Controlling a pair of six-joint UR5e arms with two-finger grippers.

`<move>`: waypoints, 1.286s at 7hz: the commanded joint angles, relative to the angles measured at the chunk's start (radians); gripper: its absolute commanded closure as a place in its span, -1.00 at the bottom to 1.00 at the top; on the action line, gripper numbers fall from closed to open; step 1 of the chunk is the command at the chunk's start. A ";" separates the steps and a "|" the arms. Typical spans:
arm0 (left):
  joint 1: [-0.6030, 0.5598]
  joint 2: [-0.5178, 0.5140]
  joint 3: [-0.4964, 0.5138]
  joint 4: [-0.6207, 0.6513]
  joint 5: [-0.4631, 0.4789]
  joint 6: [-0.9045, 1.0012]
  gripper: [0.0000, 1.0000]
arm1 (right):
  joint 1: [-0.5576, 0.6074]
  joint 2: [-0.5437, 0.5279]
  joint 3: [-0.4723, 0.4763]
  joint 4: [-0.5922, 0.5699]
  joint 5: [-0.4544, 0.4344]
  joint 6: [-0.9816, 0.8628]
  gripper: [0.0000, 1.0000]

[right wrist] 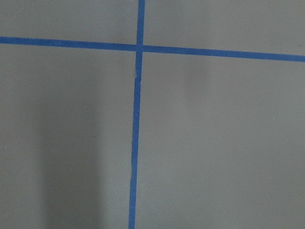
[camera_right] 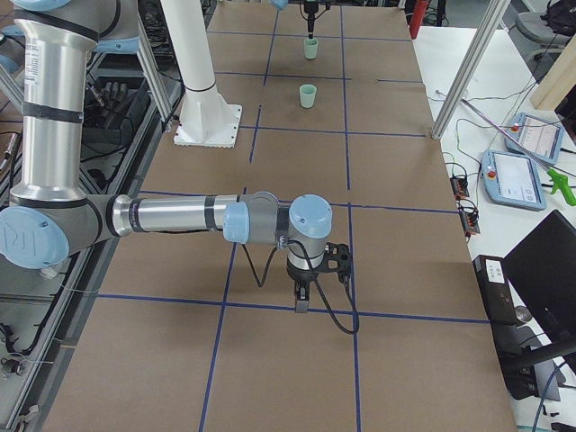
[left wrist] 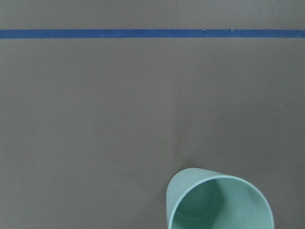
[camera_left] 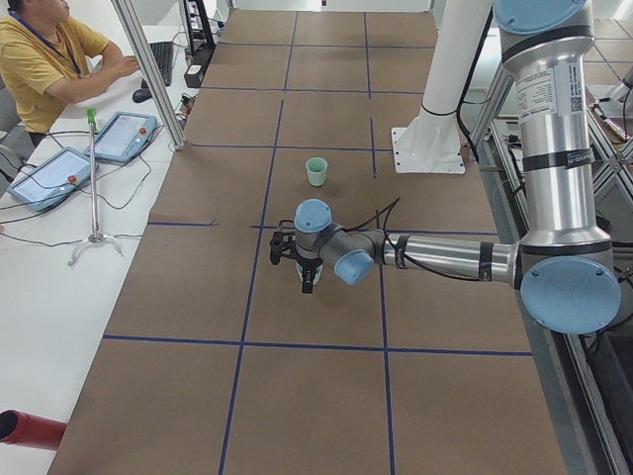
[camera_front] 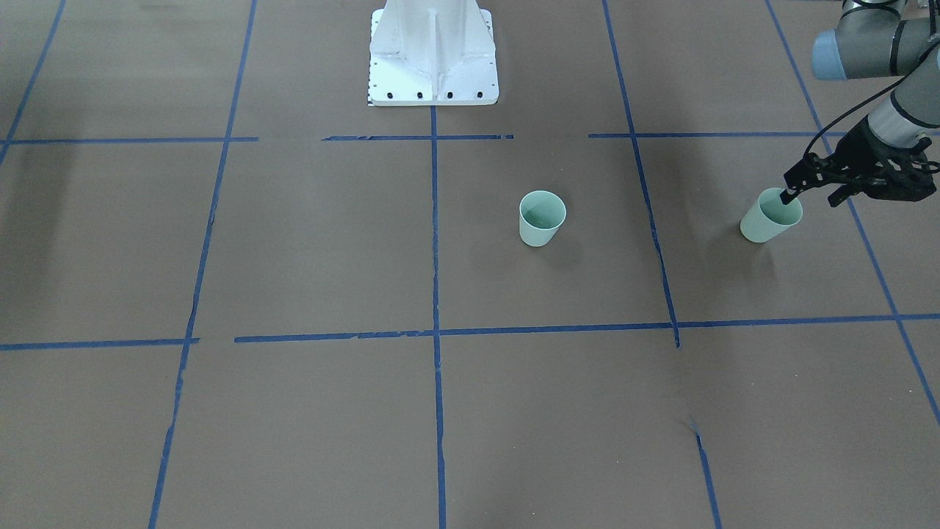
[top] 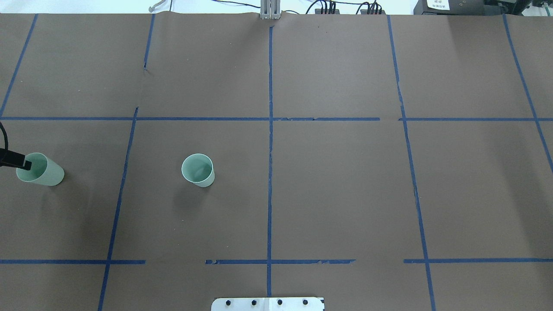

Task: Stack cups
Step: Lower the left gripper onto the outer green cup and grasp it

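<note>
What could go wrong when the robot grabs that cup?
The left gripper is open with one finger at the rim of the outer cup. Pinching just that wall might tip the cup or let it slip. Held by one side, it may hang crooked and miss the mouth of the other cup.

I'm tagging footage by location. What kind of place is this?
Most likely a robotics lab or test cell: a robot arm reaches over a paper-covered table marked with a blue tape grid, and an operator sits beside it with teach pendants.
</note>
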 commanded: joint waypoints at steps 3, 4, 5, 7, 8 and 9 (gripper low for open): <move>0.026 0.002 0.005 -0.012 0.016 -0.091 1.00 | 0.001 0.000 0.000 0.000 0.000 0.000 -1.00; 0.025 0.002 -0.002 -0.012 0.019 -0.124 1.00 | 0.001 0.000 0.000 0.000 0.000 0.000 -1.00; 0.025 -0.003 -0.004 -0.012 0.025 -0.143 1.00 | 0.000 0.000 0.000 0.000 0.000 0.000 -1.00; 0.016 -0.009 -0.079 0.003 0.027 -0.149 1.00 | 0.001 0.000 0.000 0.000 0.000 0.000 -1.00; 0.016 -0.024 -0.187 0.141 0.027 -0.199 1.00 | 0.001 0.000 0.000 0.000 0.000 0.000 -1.00; 0.013 -0.135 -0.288 0.339 0.027 -0.254 1.00 | 0.001 0.000 0.000 0.000 0.000 0.000 -1.00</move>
